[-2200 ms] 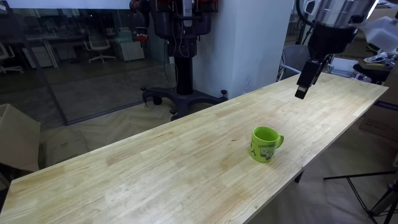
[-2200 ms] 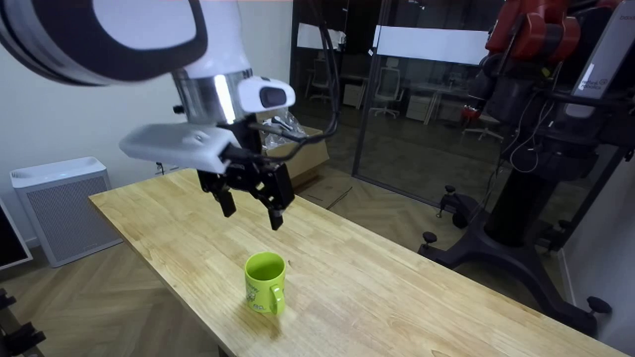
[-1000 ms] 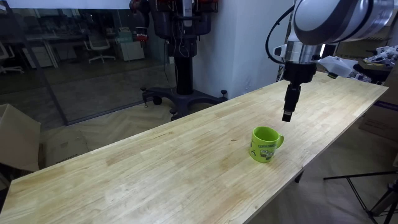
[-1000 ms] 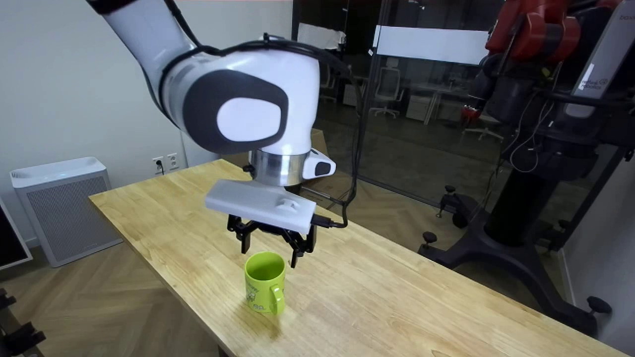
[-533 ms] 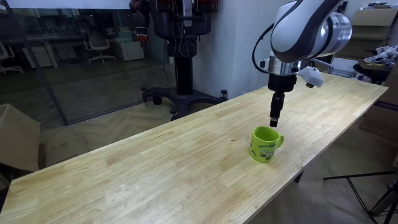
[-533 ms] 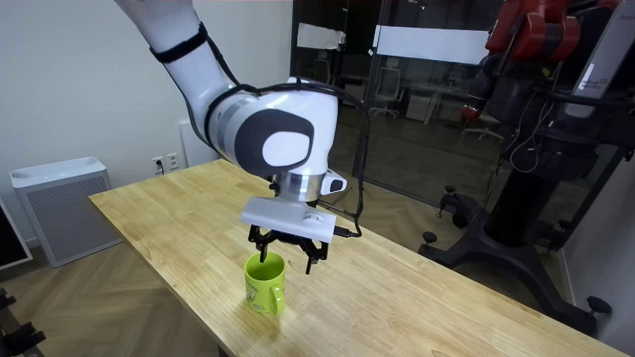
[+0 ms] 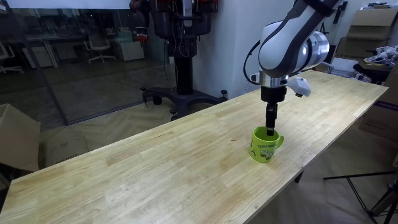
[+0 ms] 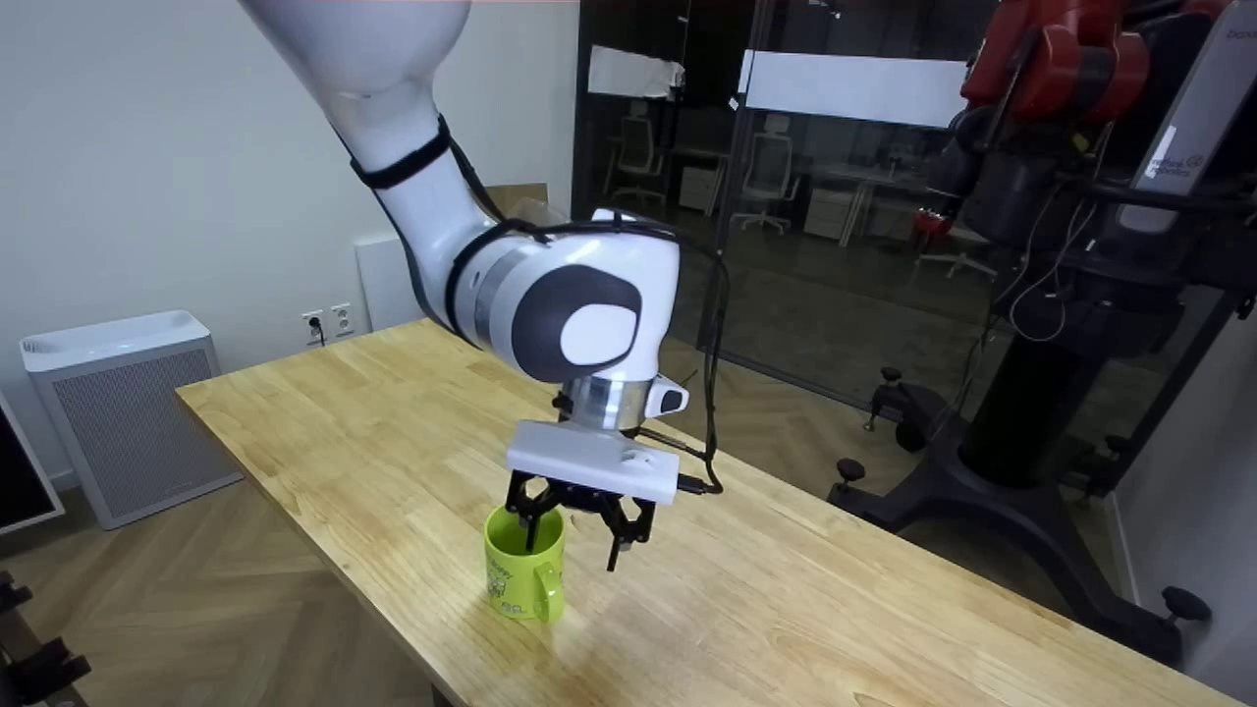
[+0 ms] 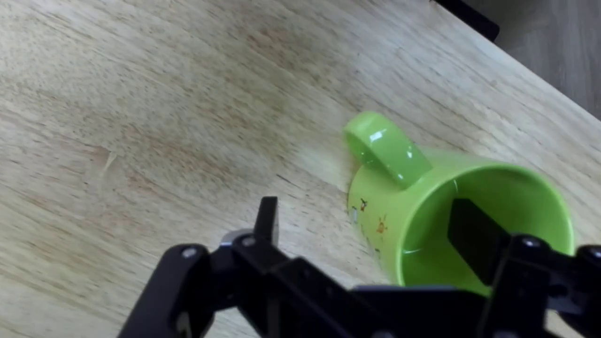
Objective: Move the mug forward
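1 green mug point(image 7: 263, 146), upright, 1 side between parted jaws

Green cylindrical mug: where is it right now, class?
In the wrist view, the green cylindrical mug stands right of centre on the pale wooden table, one finger of the open black pincer at its mouth.

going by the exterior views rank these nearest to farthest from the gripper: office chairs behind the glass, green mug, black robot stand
1. Green mug: at the gripper, one finger inside its mouth.
2. Black robot stand: beyond the table's edge.
3. Office chairs: farthest back, behind the glass.
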You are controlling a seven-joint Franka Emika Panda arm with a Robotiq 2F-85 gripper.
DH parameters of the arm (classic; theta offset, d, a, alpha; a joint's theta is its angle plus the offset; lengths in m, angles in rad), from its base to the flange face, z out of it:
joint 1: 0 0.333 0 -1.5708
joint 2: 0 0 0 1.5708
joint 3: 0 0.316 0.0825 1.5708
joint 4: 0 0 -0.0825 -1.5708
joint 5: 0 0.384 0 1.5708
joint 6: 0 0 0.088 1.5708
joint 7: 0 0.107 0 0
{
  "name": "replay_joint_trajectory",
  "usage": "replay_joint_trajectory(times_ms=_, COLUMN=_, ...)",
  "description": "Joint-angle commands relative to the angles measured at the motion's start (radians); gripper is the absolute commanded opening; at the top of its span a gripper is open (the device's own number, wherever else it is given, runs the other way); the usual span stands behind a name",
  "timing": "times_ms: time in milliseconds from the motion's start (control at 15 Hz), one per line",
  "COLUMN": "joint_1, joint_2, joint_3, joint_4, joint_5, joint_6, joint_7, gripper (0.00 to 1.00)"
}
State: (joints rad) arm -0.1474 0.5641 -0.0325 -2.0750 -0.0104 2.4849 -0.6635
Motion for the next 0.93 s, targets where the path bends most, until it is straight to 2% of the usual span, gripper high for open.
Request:
replay_joint_trajectory(times_ms=0, joint_1=-0.006, joint_2=0.03, joint_3=0.01, joint_4=0.055, joint_5=-0.043, joint_6=-0.033, joint_7=0.054, gripper=0.6)
replay_joint_trajectory(times_ms=533, joint_1=0.013, joint_2=0.021, joint_3=0.02, joint_4=0.061, joint_5=-0.086, joint_6=-0.053, joint_7=0.102, gripper=0.05)
replay_joint_trajectory(times_ms=667, joint_1=0.019, joint_2=0.022, joint_3=0.023, joint_4=0.065, joint_5=-0.096, joint_6=-0.065, joint_7=0.114, gripper=0.0)
replay_joint_trajectory(times_ms=867, joint_1=0.029, joint_2=0.021, joint_3=0.02, joint_4=0.078, joint_5=-0.114, joint_6=-0.083, joint_7=0.145, gripper=0.03)
